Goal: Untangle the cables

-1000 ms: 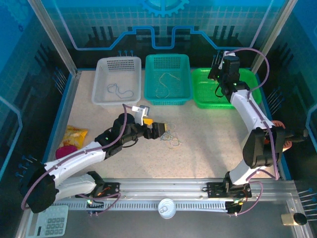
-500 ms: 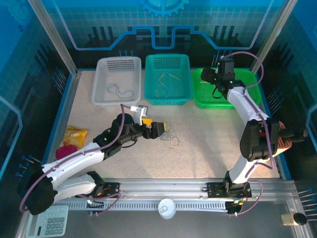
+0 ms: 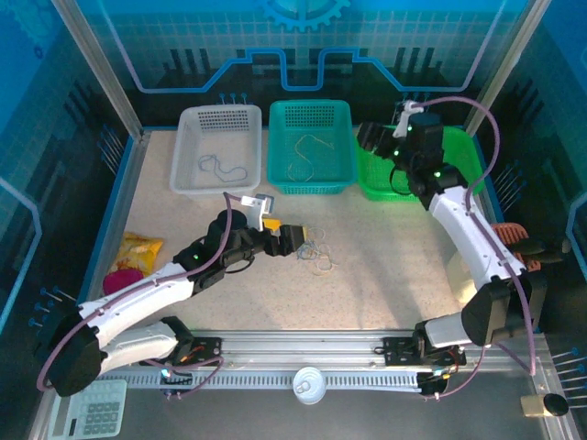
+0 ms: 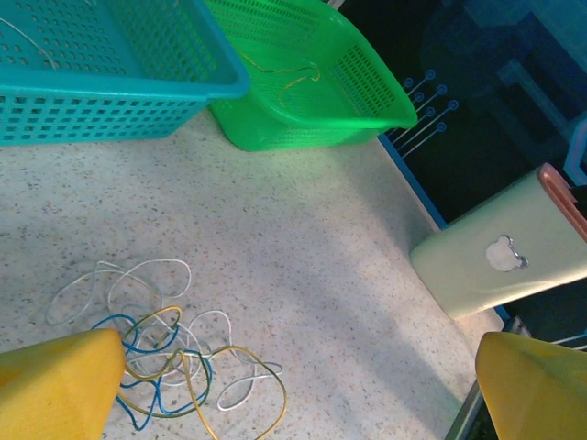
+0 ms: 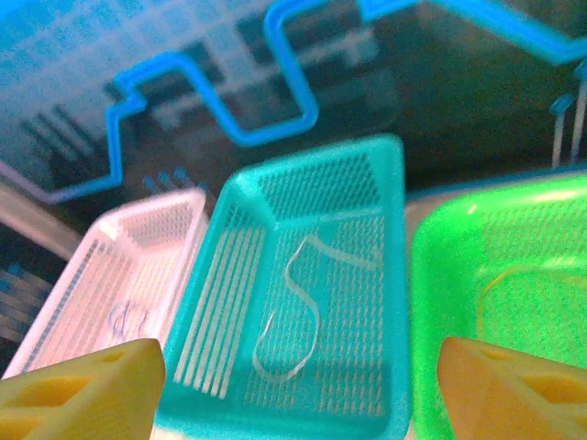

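Left gripper (image 3: 298, 240) hangs well above the speckled tabletop (image 3: 385, 266) with its jaws spread wide. Its blunt yellow pads (image 4: 55, 385) sit at 7 and 5 o'clock of the wrist view and nothing is between them. The cables (image 3: 317, 253) lie just off its tip at about 4 o'clock, as a loose knot of thin, limp blue, yellow and white strands. In the wrist view the 7 o'clock pad covers the knot's near corner, but they do not touch. Which strand lies over which is also hard to make out.

The right gripper (image 3: 371, 137) is raised at 12 o'clock with its pads (image 5: 83, 390) far apart and holding nothing.

Three perforated plastic baskets line the table's 12 o'clock edge:
- The white basket (image 3: 188, 151) holds a bluish wire (image 3: 220, 168).
- The teal basket (image 3: 280, 147) holds a pale wire (image 3: 307, 156).
- The green basket (image 4: 275, 128) holds a yellowish wire (image 4: 293, 78), and the right arm partly hides this basket from above.

Bare table runs from the knot toward 3 o'clock and up to the basket fronts. A crinkled snack packet (image 3: 138, 249) lies at 9 o'clock beside the blue rim. A smooth pale case (image 4: 500, 257) is at the 3 o'clock edge.
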Controlling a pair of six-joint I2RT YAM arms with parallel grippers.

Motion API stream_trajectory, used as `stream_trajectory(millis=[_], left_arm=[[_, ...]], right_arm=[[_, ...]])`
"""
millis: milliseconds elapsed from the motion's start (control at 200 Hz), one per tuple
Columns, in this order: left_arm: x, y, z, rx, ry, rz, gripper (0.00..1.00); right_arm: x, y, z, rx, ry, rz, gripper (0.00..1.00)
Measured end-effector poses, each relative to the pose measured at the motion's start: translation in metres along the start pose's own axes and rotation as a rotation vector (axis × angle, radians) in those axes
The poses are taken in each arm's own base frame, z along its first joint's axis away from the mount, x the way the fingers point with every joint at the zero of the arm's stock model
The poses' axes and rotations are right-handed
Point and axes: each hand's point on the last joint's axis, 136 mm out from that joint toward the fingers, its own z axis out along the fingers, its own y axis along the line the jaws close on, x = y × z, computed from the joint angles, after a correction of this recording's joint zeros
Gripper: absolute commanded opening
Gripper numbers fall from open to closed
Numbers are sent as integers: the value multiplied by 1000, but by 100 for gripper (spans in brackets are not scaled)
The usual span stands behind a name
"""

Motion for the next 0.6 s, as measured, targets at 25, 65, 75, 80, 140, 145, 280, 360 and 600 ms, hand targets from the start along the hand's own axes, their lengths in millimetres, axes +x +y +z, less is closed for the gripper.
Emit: stream_trajectory(millis=[25, 65, 75, 80, 140, 145, 280, 360, 600], left_arm=[[0, 1, 0, -7, -3, -1, 99], [-1, 4, 0, -20, -9, -2, 99], [-1, 4, 0, -21, -10, -4, 99], [-1, 5, 0, -25, -11, -5, 99], [-3, 8, 0, -41, -18, -12, 99], [-2, 8, 0, -44, -19, -13, 99], [0, 18, 2, -82, -13, -38, 99], [2, 25, 3, -102, -8, -63, 99], [11, 55, 4, -165, 6, -150, 99]], right_arm=[[12, 3, 1, -10, 23, -4, 78], [31, 7, 3, -23, 64, -11, 77], [38, 8, 3, -27, 78, -13, 77], [40, 8, 4, -28, 82, -14, 77], [74, 12, 7, -41, 155, -25, 76], [78, 12, 7, -42, 165, -27, 76], [155, 14, 6, -60, 331, -53, 72], [195, 11, -1, -64, 416, -67, 70], [267, -6, -28, -53, 568, -73, 56]])
